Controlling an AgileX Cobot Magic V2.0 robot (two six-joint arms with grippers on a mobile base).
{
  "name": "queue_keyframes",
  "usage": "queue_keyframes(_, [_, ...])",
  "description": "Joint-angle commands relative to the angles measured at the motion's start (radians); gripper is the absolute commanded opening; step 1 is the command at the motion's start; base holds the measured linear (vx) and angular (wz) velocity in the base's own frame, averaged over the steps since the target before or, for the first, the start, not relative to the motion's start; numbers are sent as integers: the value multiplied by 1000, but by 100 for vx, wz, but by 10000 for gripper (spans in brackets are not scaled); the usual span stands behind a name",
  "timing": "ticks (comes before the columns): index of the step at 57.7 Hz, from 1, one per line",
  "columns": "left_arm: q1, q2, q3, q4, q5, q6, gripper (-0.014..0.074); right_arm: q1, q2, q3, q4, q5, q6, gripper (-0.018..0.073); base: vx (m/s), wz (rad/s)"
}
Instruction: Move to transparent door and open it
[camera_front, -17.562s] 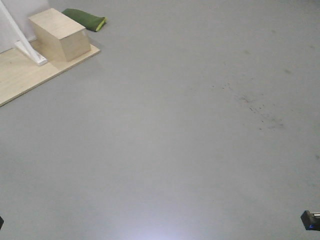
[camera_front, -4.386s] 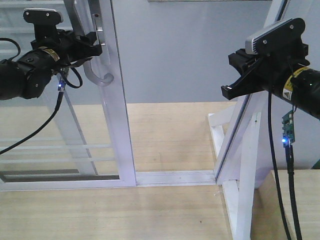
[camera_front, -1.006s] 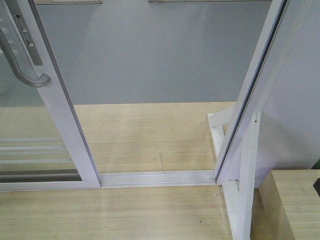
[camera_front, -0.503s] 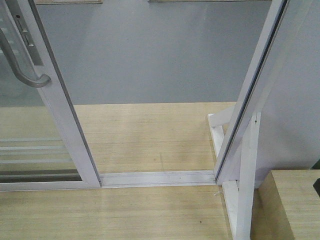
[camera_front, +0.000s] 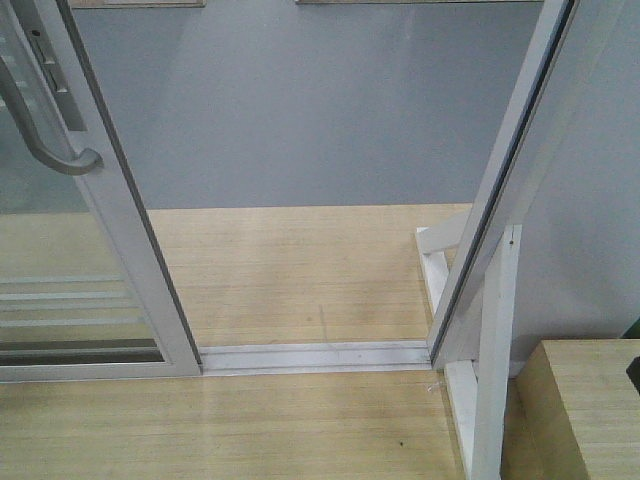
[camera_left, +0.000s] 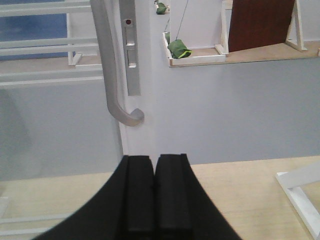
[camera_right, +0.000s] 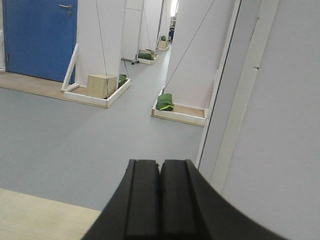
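The white-framed clear-glass sliding door (camera_front: 110, 200) stands left of the open gap, its curved silver-grey handle (camera_left: 112, 75) above the left gripper (camera_left: 154, 192). Both grippers' fingers, including the right gripper (camera_right: 160, 197), are pressed closed, empty.

Top of the transparent door (camera_front: 110, 215) and handle (camera_front: 40, 125) cropped.

A wooden platform (camera_front: 300, 270) meets grey floor (camera_front: 300, 110) along its far edge. A white floor track (camera_front: 315, 355) crosses the platform, ending at a slanted white post (camera_front: 500, 190) with a brace (camera_front: 490, 380). At the platform's right edge sits a wooden box (camera_front: 585, 400). Farther off: a blue door (camera_right: 37, 37), a small box (camera_right: 101, 85) (beside a white partition), a green bag (camera_right: 165, 102), and a brown panel (camera_left: 260, 22).
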Motion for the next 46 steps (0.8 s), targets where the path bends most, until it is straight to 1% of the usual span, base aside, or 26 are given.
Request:
queue_keyframes(1, [-6, 9, -30, -75, -97, 101, -6, -5, 7, -29, -10, -59, -2, -2, 0, 0])
queue_keyframes(8, [-6, 9, -30, -75, -100, 88, -6, -5, 7, -29, -10, -59, -2, -2, 0, 0])
queue_keyframes(16, [0, -18, -15, -71, -65, 91, -6, -5, 7, -29, -10, -59, -4, -2, 0, 0])
queue_keyframes(23, [-6, -142, 101, -77, -87, 87, -6, -5, 7, -29, -10, -59, -4, -2, 0, 0])
queue_keyframes(30, [-6, -268, 228, -104, -99, 88, -6, -5, 7, -29, -10, -59, -4, -2, 0, 0])
queue_keyframes(37, [-6, -270, 310, -110, -148, 88, -6, -5, 8, -29, -10, -59, -4, -2, 0, 0])
queue_keyframes(38, [-6, -270, 318, -110, -147, 88, -6, -5, 8, -29, -10, -59, -4, -2, 0, 0])
queue_keyframes(42, [-6, -259, 308, -109, -76, 88, -6, -5, 8, -29, -10, -59, -4, -2, 0, 0])
queue_keyframes(46, [-6, -257, 307, -108, -54, 88, -6, -5, 8, -29, -10, -59, -4, -2, 0, 0])
